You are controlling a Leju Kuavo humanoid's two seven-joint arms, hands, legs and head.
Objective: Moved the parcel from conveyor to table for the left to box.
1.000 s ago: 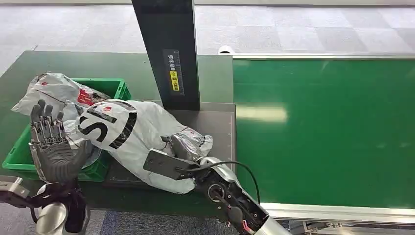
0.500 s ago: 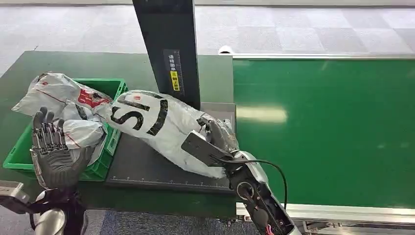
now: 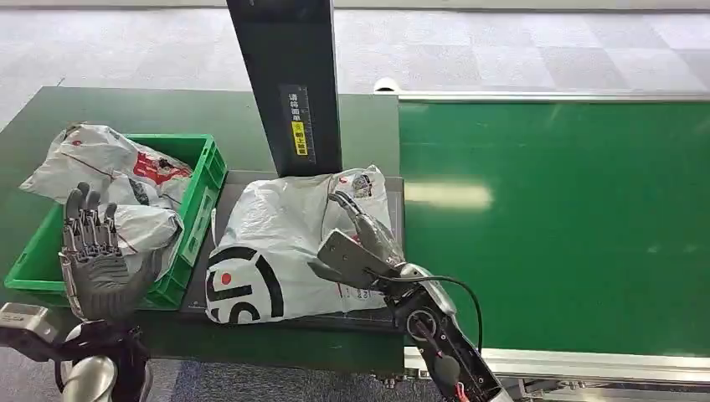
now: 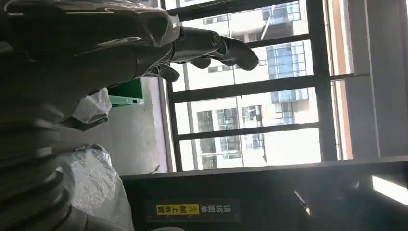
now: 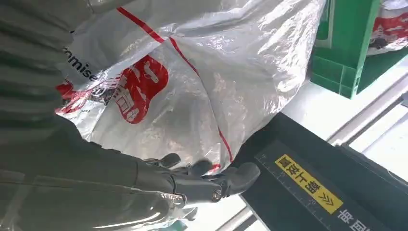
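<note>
The parcel (image 3: 280, 247), a white plastic mail bag with a black ring logo and red markings, lies flat on the dark grey pad (image 3: 205, 293) on the tabletop (image 3: 167, 113), just right of the green crate (image 3: 197, 209) and in front of the dark upright post (image 3: 289, 84). Its logo end points toward the near edge of the pad, and its far end reaches the foot of the post. The green conveyor belt (image 3: 553, 218) runs along the parcel's right side, just past the edge of the pad.

The right robot hand (image 3: 356, 243) rests on the right part of the parcel, fingers stretched out over the plastic. The right wrist view shows those fingers (image 5: 211, 180) lying against the crinkled bag (image 5: 192, 82) beside the post's yellow label (image 5: 308, 185), but it cannot be told whether they pinch the film or only touch it.

The left robot hand (image 3: 92, 260) is raised over the near left part of the crate, palm toward the camera, fingers upright and spread, holding nothing. In the left wrist view its fingers (image 4: 226, 48) extend freely.

Inside the crate, left of the parcel, sit other white mail bags (image 3: 117, 180) with red print, one spilling over the crate's far left corner.
</note>
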